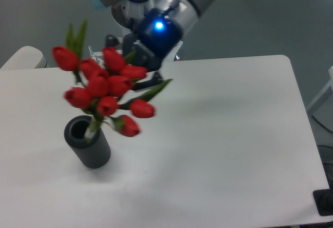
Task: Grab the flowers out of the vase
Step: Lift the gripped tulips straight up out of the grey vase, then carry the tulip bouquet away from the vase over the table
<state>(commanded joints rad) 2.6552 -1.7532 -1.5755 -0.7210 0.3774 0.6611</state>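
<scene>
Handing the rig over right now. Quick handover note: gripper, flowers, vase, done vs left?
Gripper: mostly hidden behind the blooms, appears shut on the flowers.
Flowers: raised and tilted, blooms up and right of the vase; the stem end looks level with the vase's rim, and whether it is fully clear is hard to tell.
Vase: upright on the white table, near its left side, mouth visible.
Done: bunch grasped and mostly lifted out.
Left: finish lifting the stems clear of the vase.
</scene>
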